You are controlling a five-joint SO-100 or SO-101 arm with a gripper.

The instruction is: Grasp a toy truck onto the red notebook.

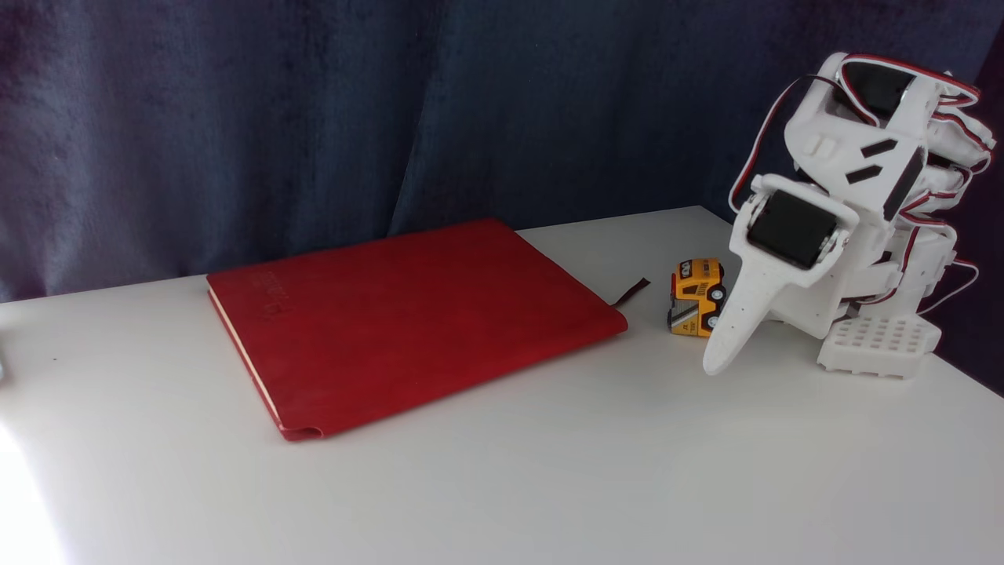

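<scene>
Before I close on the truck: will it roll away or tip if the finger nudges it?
The truck stands on its end on a smooth white table, so a nudge would probably not roll it. It looks short and stubby, so a high sideways push might tip it. Small moulded plastic, likely light: the gripper beside it may shove it rather than grip it.

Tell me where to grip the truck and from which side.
Take the truck across its short body, coming down from above. It stands on its end on the table, stubby and narrow, with open space above. The notebook lies clear to its left.
</scene>
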